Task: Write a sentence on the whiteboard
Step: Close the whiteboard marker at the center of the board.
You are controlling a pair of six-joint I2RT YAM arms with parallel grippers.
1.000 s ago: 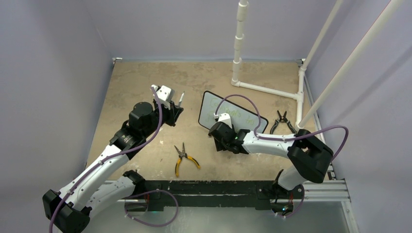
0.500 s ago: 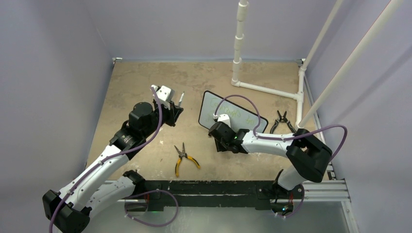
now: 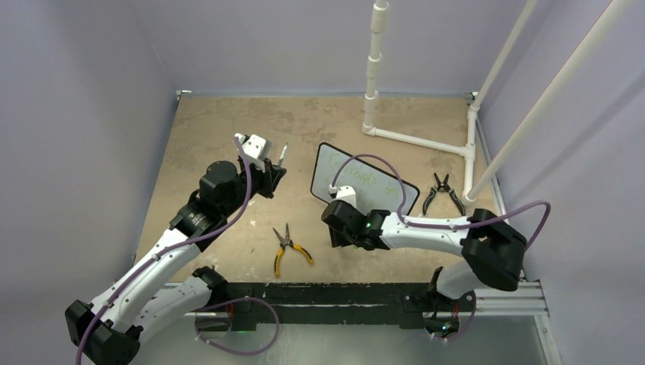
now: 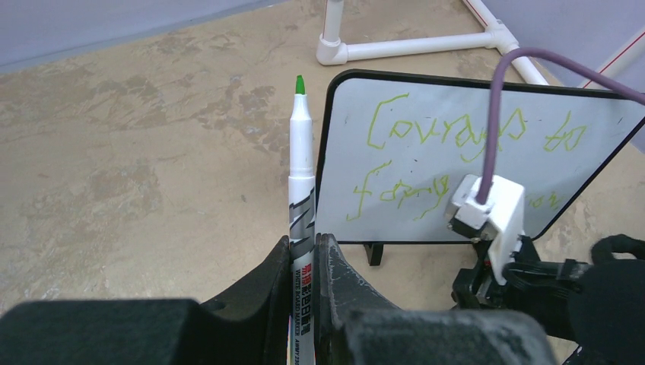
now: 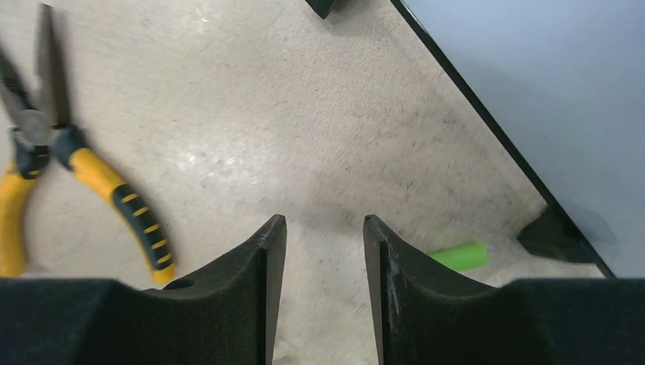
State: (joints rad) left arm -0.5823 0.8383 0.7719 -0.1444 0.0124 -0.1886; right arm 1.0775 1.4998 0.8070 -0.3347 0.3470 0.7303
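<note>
The whiteboard (image 3: 373,181) (image 4: 456,144) stands tilted on its black feet at mid-table. Two rows of green handwriting, the sentence (image 4: 449,152), cover its face. My left gripper (image 4: 304,245) (image 3: 272,173) is shut on a white-barrelled marker (image 4: 301,182). The marker's bare green tip points up, left of the board and apart from it. My right gripper (image 5: 325,222) (image 3: 338,234) hovers open over bare table just in front of the board's lower edge (image 5: 487,129), with nothing between its fingers. A small green marker cap (image 5: 457,256) lies by a board foot (image 5: 551,232), right of the right finger.
Yellow-handled pliers (image 3: 286,248) (image 5: 91,175) lie on the table left of my right gripper. Black pliers (image 3: 441,190) lie right of the board. A white PVC pipe frame (image 3: 418,141) stands behind and along the right edge.
My right arm has drawn back from the whiteboard toward the near edge, and its jaws stand a little narrower than a second ago. The left arm and marker have not moved.
</note>
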